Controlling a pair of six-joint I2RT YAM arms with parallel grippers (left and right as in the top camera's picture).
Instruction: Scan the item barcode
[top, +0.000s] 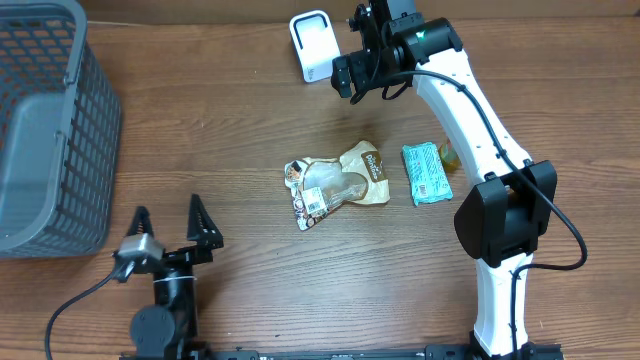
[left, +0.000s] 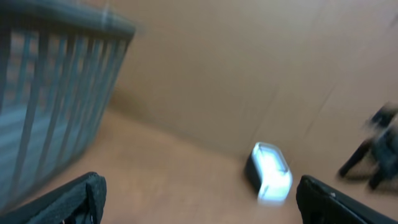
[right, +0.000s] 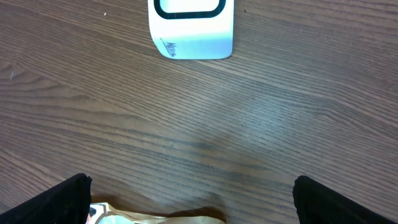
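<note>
A dark wooden counter (top: 230, 130) with two robot arms. Both pairs of jaws stand wide open and hold nothing. The right jaws hover over bare wood between the scanner (top: 312, 45), at the far edge, and the bag (top: 338, 183), which lies mid-counter. The left jaws sit near the front edge, close beside the basket. A packet (top: 427, 173) lies just beside the bag, on the right arm's side.

Risks, as a judgement: two items lie close together, so the wrong one could be taken. The bag is crumpled and glossy, so the jaws may pinch only a loose fold and let it sag or slip. Creases or glare could also hide its code. A pale label shows on the bag, but it is too small to tell whether it is the barcode. The right arm works near the scanner and could knock it.

- **Counter:** matte, fine straight grain.
- **Scanner:** smooth white plastic, a rounded rectangle with a dark-framed window.
- **Bag:** tan and white film, wrinkled and irregular.
- **Packet:** flat teal rectangle with a printed wrapper.
- **Basket (top: 50, 130):** grey plastic lattice, at the far corner on the left arm's side.
</note>
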